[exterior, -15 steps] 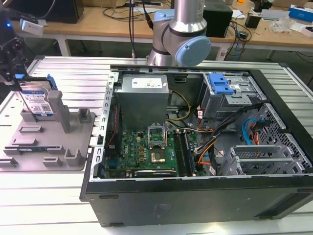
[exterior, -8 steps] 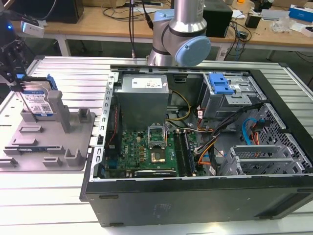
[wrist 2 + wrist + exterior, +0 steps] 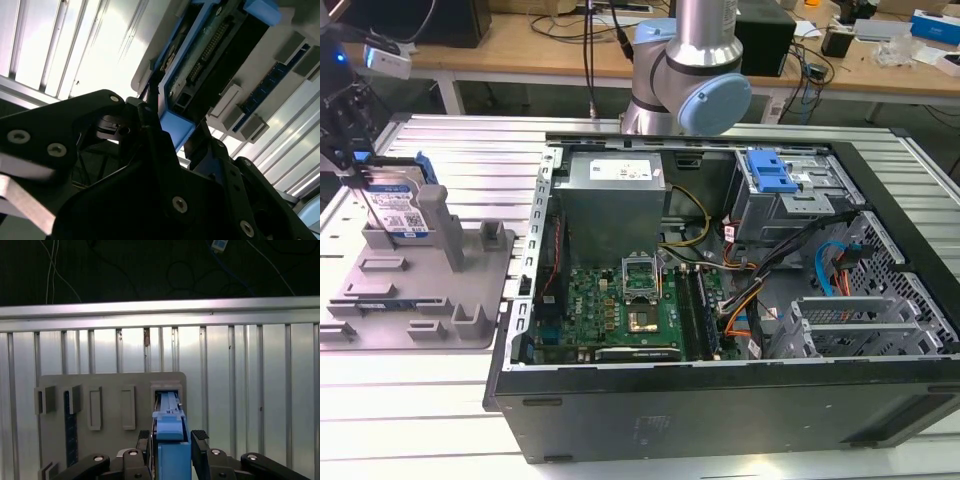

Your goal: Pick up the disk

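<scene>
The gripper (image 3: 171, 439) is closed to a narrow gap on the disk (image 3: 169, 410), a finger (image 3: 200, 440) against each flat face; the disk stands on edge in the grey fixture (image 3: 432, 292) at the exterior view's left; its length runs upright, label facing near.

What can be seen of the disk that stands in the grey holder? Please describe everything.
The disk is a flat silver metal box with a white-and-blue label on its broad face and blue plastic rails along its edges. It stands upright on edge in the grey holder, at the exterior view's left, beside a tall grey post. In the first wrist view the gripper clasps it from above, with black fingers against both broad sides.
</scene>
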Robot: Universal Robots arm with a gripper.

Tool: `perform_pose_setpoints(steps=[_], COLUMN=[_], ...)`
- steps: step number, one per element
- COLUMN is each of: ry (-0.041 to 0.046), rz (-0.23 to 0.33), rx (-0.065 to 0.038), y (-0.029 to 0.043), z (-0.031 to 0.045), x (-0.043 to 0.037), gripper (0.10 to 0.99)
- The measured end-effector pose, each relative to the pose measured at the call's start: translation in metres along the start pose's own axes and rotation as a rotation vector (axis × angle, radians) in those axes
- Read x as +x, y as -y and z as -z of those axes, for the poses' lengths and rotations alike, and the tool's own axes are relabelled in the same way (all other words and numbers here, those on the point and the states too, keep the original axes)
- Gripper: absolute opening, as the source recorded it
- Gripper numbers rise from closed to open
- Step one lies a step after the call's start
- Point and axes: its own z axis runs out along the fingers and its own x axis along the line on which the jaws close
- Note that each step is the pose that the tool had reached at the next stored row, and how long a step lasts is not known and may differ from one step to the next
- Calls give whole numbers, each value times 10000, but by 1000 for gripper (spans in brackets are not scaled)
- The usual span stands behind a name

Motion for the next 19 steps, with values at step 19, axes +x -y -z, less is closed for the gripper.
perform_pose_setpoints(steps=[19], ry=[0], rz=[-1], rx=[-2], y=[-1], z=[-20], x=[10], gripper=[455])
